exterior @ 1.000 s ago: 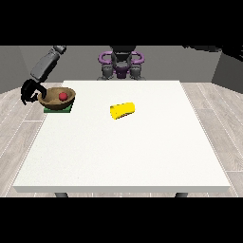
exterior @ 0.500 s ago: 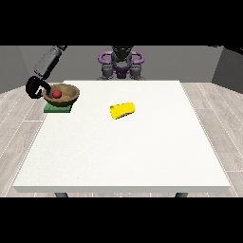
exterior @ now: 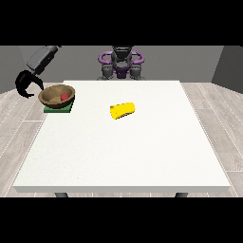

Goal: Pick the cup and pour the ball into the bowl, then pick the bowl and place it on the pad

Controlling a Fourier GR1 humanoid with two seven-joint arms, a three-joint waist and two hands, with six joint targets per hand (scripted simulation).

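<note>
A brown wooden bowl (exterior: 57, 95) sits on the green pad (exterior: 59, 108) near the table's far left corner, with a red ball (exterior: 64, 97) inside it. The yellow cup (exterior: 122, 110) lies on its side near the table's middle, its mouth towards the view's left. The black hand at the view's left (exterior: 27, 83) hangs just left of the bowl, beyond the table's edge. It is apart from the rim, its fingers spread downward and holding nothing. No hand shows at the view's right.
The white table (exterior: 128, 156) stretches wide towards the camera. The robot's purple and grey torso (exterior: 121, 64) stands behind the far edge. A grey forearm (exterior: 42, 58) slants down to the hand from the upper right.
The hand at the view's left has come off the bowl's rim and moved left, away from it. The bowl with the ball has come down onto the pad. The cup has not moved.
</note>
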